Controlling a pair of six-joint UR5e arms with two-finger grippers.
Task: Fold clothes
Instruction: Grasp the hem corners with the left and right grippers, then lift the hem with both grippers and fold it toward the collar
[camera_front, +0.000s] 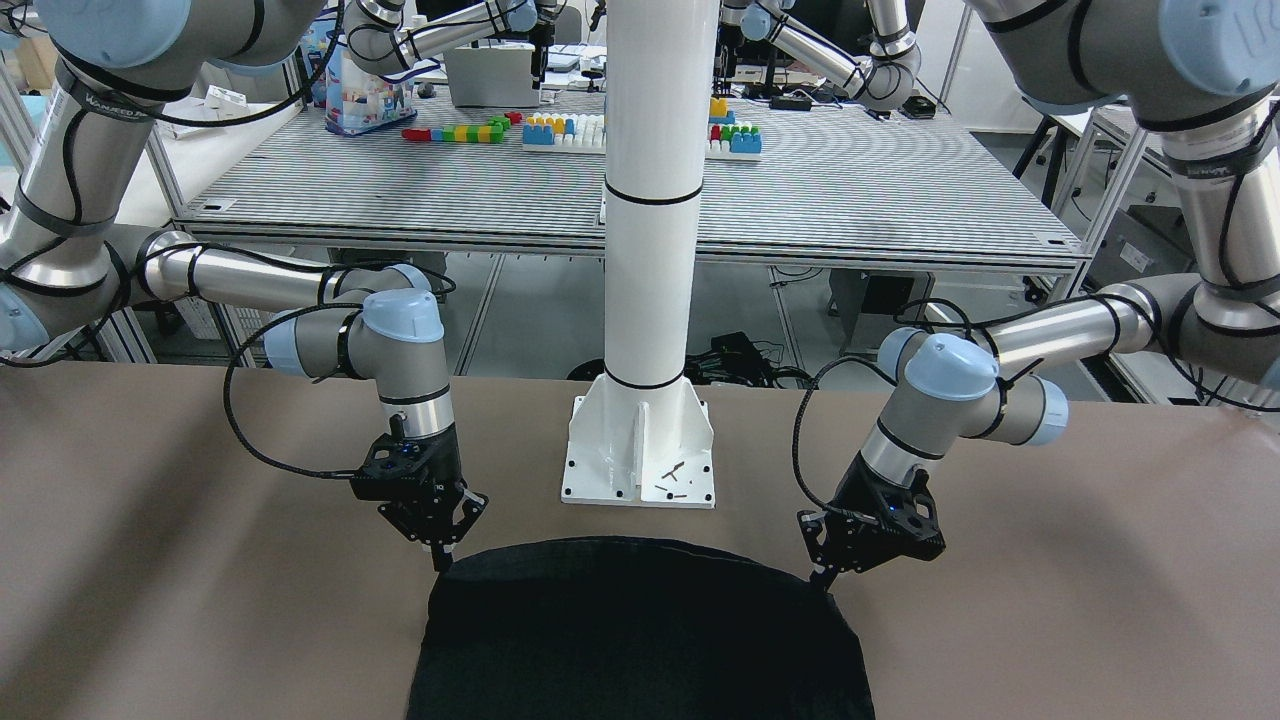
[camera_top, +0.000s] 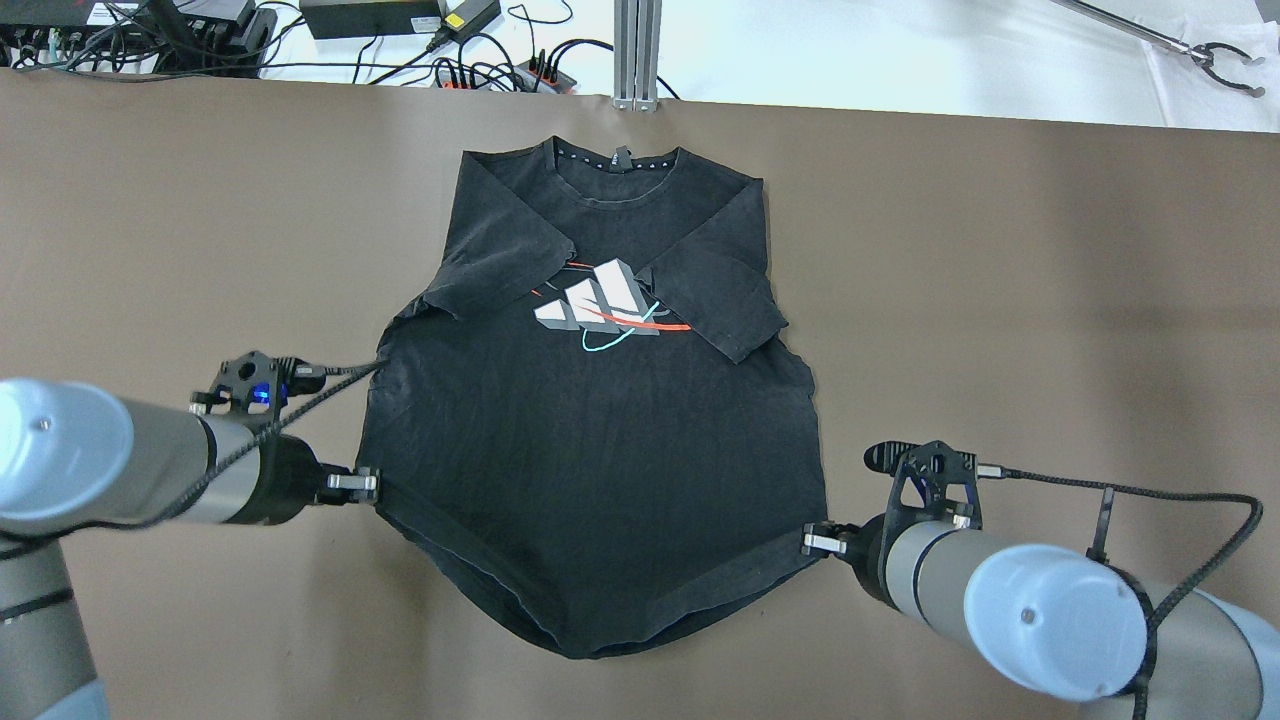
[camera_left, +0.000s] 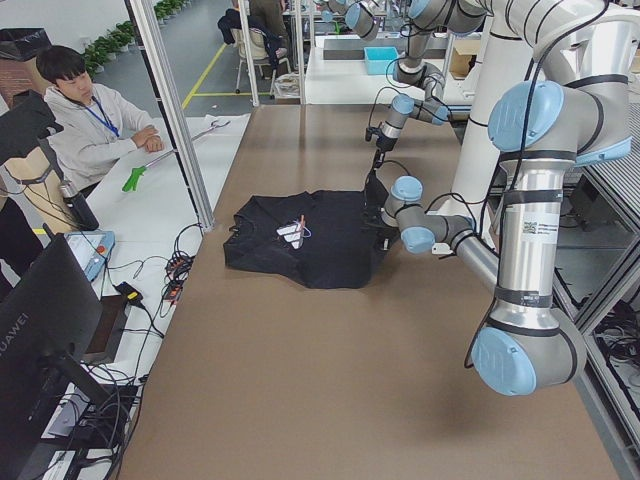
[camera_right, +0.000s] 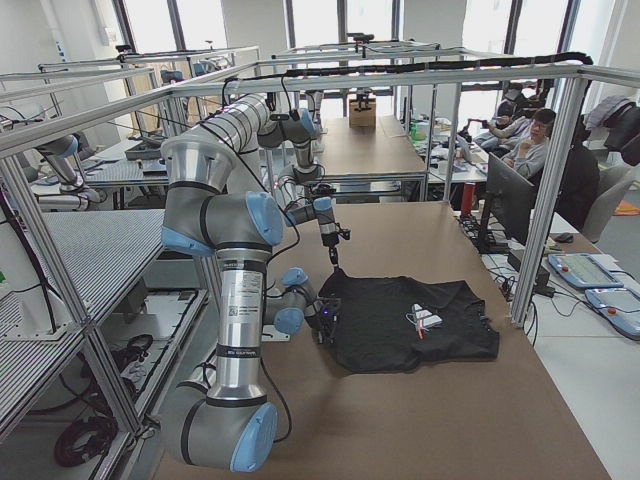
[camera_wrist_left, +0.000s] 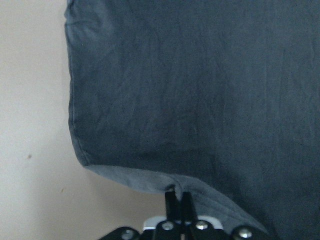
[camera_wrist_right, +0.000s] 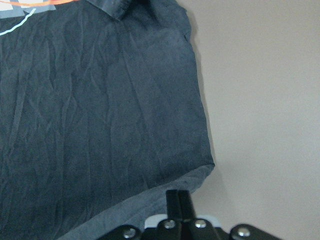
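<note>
Pinching the black T-shirt (camera_top: 590, 450) at its two bottom corners, the left gripper (camera_top: 366, 483) and the right gripper (camera_top: 812, 543) are each pressing their fingers together on the cloth. Between them the hem (camera_top: 580, 645) is bowing toward the robot. The shirt is lying face up in the middle of the brown table (camera_top: 1000, 300). Farther on, both sleeves (camera_top: 500, 250) are lying folded inward over the chest, flanking the white logo (camera_top: 595, 305), and the collar (camera_top: 615, 175) is pointing toward the far edge.

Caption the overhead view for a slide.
Left gripper and right gripper pinch the hem corners of a black T-shirt, sleeves folded inward.
</note>
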